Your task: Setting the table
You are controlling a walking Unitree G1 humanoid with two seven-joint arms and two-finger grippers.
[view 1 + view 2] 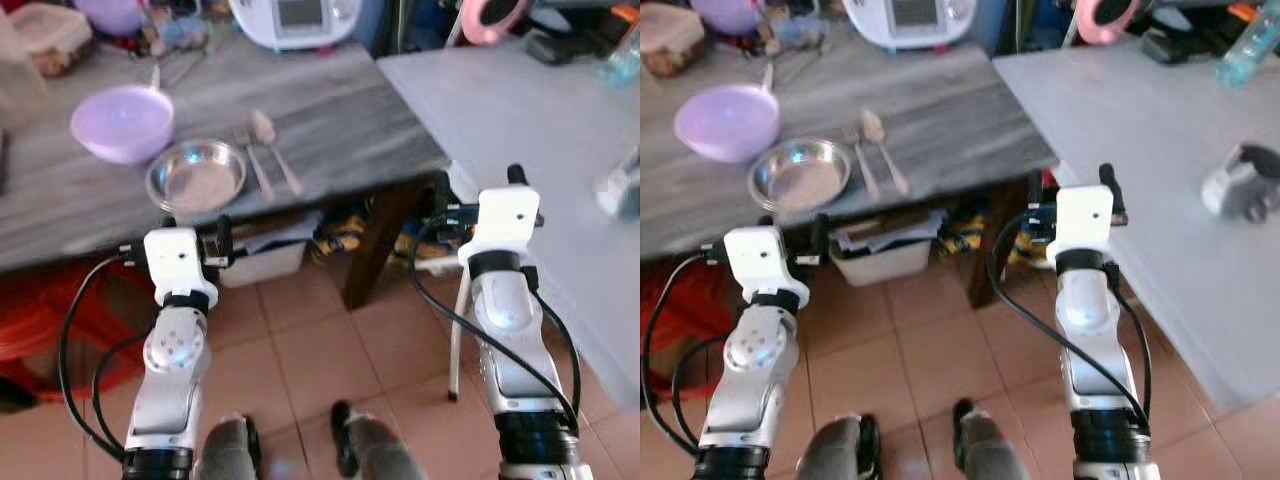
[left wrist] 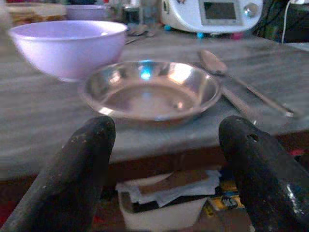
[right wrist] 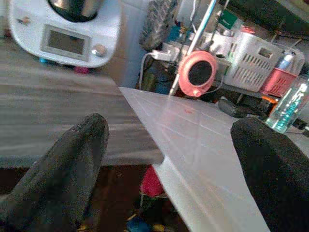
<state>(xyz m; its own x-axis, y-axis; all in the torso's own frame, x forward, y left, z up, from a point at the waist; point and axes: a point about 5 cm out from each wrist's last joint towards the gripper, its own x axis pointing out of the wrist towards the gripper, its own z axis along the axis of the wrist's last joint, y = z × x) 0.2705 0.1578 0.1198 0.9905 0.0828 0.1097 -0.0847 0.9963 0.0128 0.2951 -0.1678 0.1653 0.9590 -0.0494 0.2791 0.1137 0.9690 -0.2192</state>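
1. While both arms are raised in front of the robot, the left end effector [image 2: 161, 159] is open w/ nothing between its fingers, at the near edge of the grey wood-grain tabletop [image 1: 340, 120], facing the steel plate [image 1: 196, 178].
2. Right end effector [image 3: 166, 164] is also open and empty, facing the corner where the grey tabletop meets the white tabletop [image 1: 520, 120].
3. Task items sit on the grey tabletop: steel plate close to the near edge, lilac bowl [image 1: 122, 122] just behind it toward the robot's left, fork [image 1: 253, 160] and spoon [image 1: 275, 148] side by side just right of the plate, apart from it.
4. Writing: no brand or label readable. White kitchen appliance [image 1: 295, 20] at the back has a small grey display and a knob; screen content too blurred to read.
5. Edges & room: the two tabletops stand close at the corner; whether they touch can't be told. Bare grey surface right of the cutlery runs to that corner. White tabletop is mostly bare, w/ a pink round object [image 1: 492, 18] at its far end, a clear bottle [image 1: 1245, 45] and a grey object [image 1: 1243, 182] toward its right side.
6. Below the grey tabletop's edge: a white bin of papers [image 1: 262, 255] on the tiled floor [image 1: 300, 360]; open tiles between the arms.
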